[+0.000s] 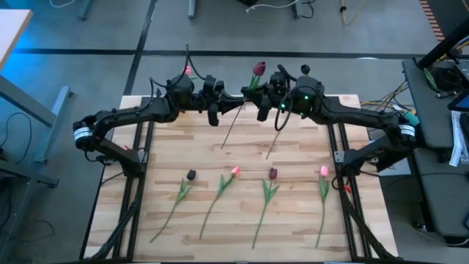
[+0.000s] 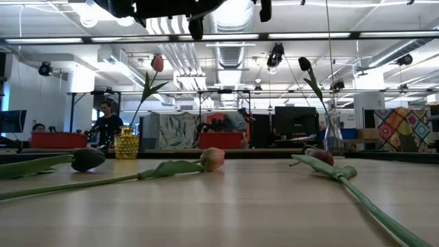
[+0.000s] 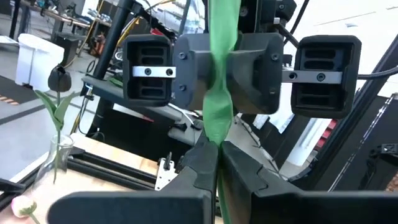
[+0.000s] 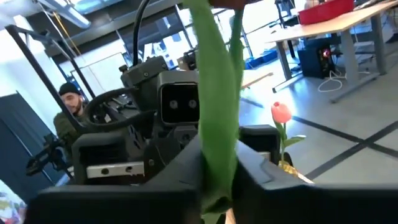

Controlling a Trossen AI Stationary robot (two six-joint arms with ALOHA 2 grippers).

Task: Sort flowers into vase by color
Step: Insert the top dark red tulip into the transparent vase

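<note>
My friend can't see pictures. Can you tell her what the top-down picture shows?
Two dark arms meet at the far edge of a wooden table, each tool holding a stem. Four tulips lie in a row near the front: black, pink, maroon, pink.
</note>
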